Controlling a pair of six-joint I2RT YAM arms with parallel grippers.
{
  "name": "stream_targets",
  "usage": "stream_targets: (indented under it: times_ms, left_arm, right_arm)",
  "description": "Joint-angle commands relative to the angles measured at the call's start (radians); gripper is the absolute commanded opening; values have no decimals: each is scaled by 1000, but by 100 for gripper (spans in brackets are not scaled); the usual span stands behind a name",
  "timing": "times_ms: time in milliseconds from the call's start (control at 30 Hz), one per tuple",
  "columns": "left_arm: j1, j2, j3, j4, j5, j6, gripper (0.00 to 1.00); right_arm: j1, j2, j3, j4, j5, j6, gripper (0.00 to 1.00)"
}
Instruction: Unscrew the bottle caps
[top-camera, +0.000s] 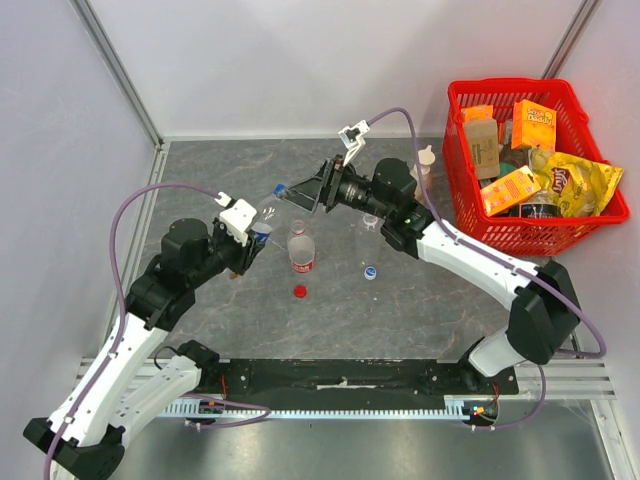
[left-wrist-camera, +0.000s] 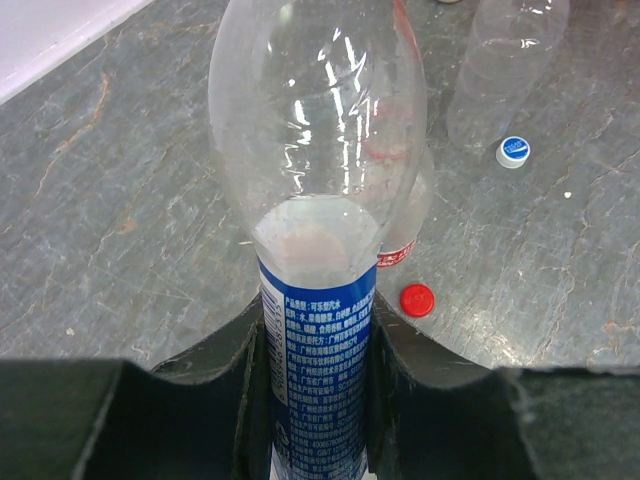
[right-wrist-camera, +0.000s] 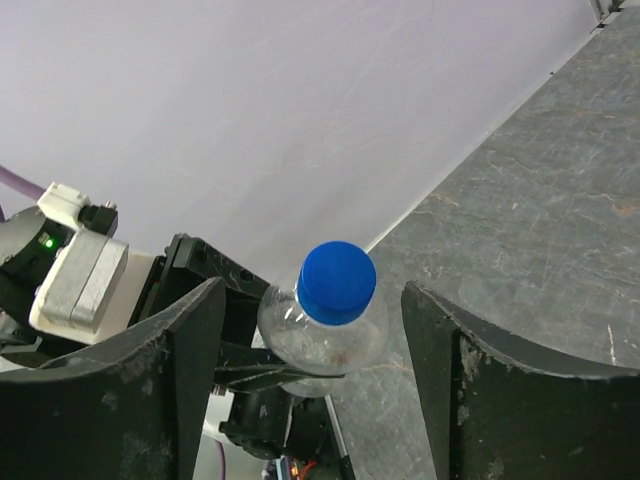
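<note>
My left gripper is shut on the blue-label Pepsi bottle and holds it tilted off the table, neck toward the right arm. Its blue cap is on the neck. My right gripper is open, its fingers standing on either side of the blue cap without touching it. The red-label bottle stands capless mid-table, with the red cap lying in front of it. A white cap with a blue top lies to the right, near the unlabelled bottle.
A red basket full of snack packs stands at the back right. A beige bottle with a pointed top stands just left of it. White walls close the back and left of the grey table.
</note>
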Motion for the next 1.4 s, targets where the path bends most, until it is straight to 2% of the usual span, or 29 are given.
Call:
stream_targets:
  times_ms: [0, 233, 400, 500, 800, 1000, 1367]
  left_arm:
    - [-2, 0, -10, 37, -41, -4, 27]
    - [-2, 3, -20, 37, -44, -1, 27]
    - [-2, 9, -17, 35, -50, -4, 27]
    - [-2, 15, -13, 34, -46, -7, 27]
    - [-2, 18, 1, 23, -21, -4, 27]
    - [-2, 14, 23, 2, 63, 10, 27]
    - [-3, 38, 69, -23, 291, -10, 26]
  right_arm:
    - [-1, 49, 72, 70, -25, 59, 72]
    - [-1, 106, 102, 78, -43, 93, 48]
    - [-1, 114, 102, 83, -51, 100, 45]
    - [-1, 117, 105, 86, -54, 102, 39]
    - [-1, 109, 98, 86, -63, 85, 1]
    - [-1, 74, 63, 128, -96, 50, 0]
    - [-1, 11, -28, 388, -260, 68, 0]
